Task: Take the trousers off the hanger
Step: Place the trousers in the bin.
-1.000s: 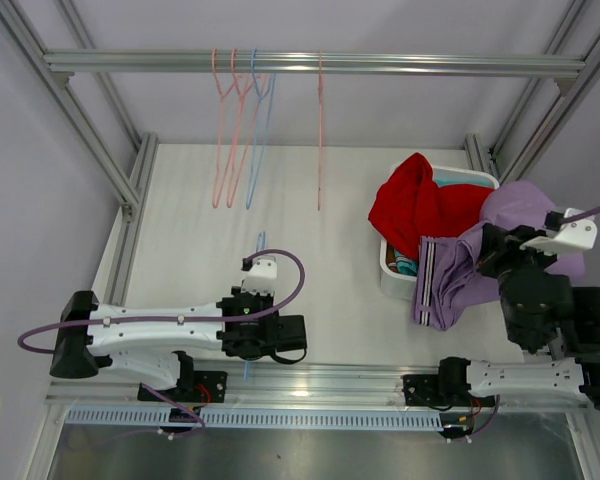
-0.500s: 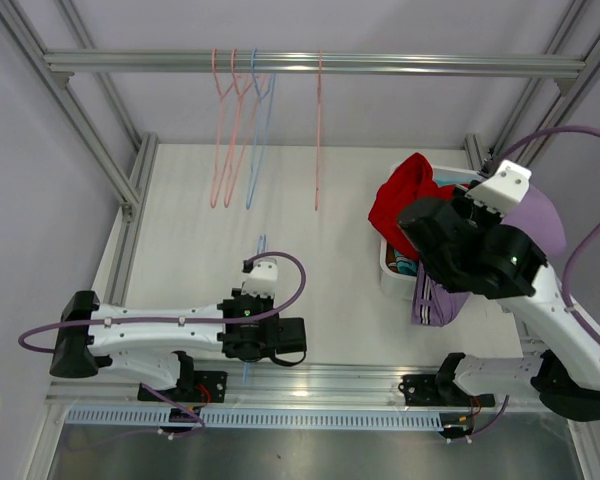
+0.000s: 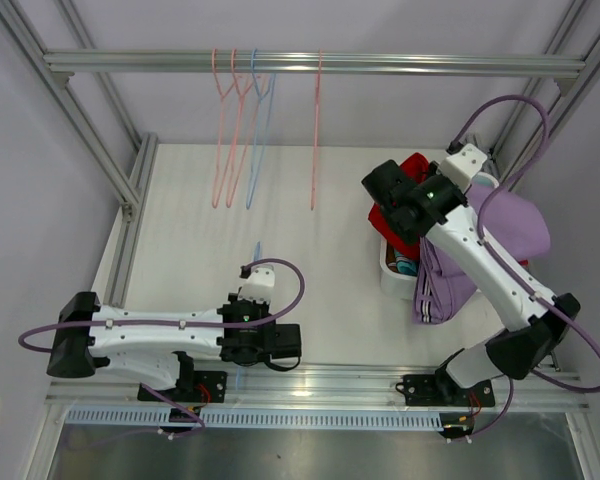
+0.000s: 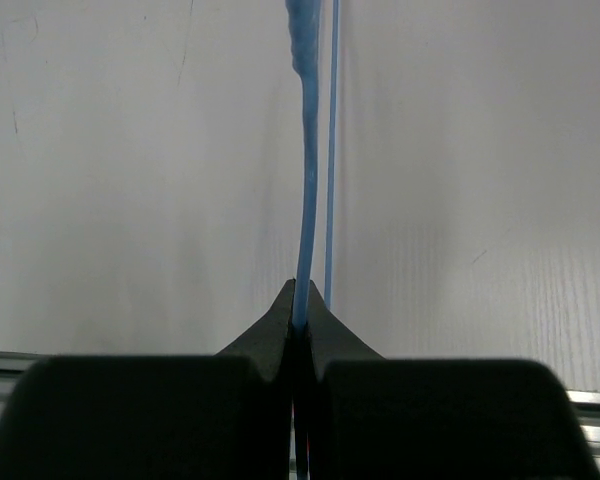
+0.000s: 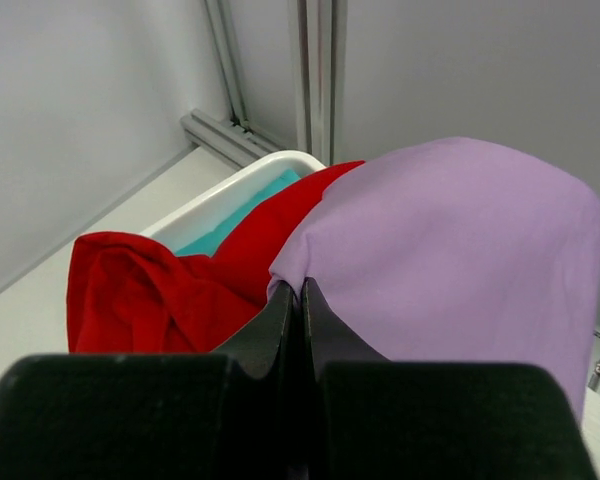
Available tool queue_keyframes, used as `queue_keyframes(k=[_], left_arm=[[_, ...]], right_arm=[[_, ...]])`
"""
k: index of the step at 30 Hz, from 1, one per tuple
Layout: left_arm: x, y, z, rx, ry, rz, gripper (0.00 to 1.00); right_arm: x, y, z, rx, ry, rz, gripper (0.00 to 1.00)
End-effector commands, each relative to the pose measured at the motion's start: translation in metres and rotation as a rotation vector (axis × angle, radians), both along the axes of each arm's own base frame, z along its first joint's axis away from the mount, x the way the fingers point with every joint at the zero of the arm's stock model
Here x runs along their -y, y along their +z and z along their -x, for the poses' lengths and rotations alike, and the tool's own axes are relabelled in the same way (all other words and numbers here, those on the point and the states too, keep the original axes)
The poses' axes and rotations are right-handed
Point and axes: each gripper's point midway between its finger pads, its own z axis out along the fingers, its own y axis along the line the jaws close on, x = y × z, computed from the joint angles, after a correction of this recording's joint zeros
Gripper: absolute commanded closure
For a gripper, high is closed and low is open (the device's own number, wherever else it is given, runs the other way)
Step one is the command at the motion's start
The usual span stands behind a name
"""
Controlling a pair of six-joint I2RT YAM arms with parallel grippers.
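Nearest us, at about 7 o'clock above the table [image 3: 180, 220], our left claw [image 4: 300, 310] is squeezed tight on the thin wire of a blue hanger [image 4: 306, 200]. The hanger is held up off the surface and runs away from the tips toward 12 o'clock.

Farther out, at 3 o'clock, we see a white bin [image 3: 388, 272] heaped with trousers. The lavender trousers [image 3: 515, 225] drape over its right side and spill over its near rim toward the table. The red trousers [image 5: 150, 290] lie bunched at the bin's far-left part, with the teal trousers [image 5: 242, 218] under them inside.

Our right claw [image 5: 300, 292] hangs over this heap with its fingers pressed together, the tips at the line where lavender meets red. We cannot tell whether any cloth is pinched.

Farthest, at 12 o'clock, a row of thin hangers [image 3: 316, 130] hangs from a metal rail [image 3: 430, 66].
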Motion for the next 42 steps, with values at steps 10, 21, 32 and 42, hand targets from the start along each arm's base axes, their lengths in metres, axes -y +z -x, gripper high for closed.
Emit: queue_keyframes(k=[10,21,32,42], left_arm=[[-0.004,0.002,-0.003,0.037,-0.007,0.0,1.0],[-0.005,-0.014,-0.002,0.024,-0.016,-0.016,0.99],[-0.004,-0.011,-0.003,0.032,-0.021,-0.006,0.99],[-0.008,0.006,0.005,0.031,-0.011,0.033,0.99]], right_arm=[[0.03,-0.015,-0.054,0.027,-0.217,0.186,1.0],[0.02,-0.095,-0.104,-0.086,-0.248,0.203,1.0],[0.022,-0.058,-0.104,-0.095,-0.252,0.137,0.56],[0.005,0.016,-0.117,-0.054,0.084,-0.024,0.31]])
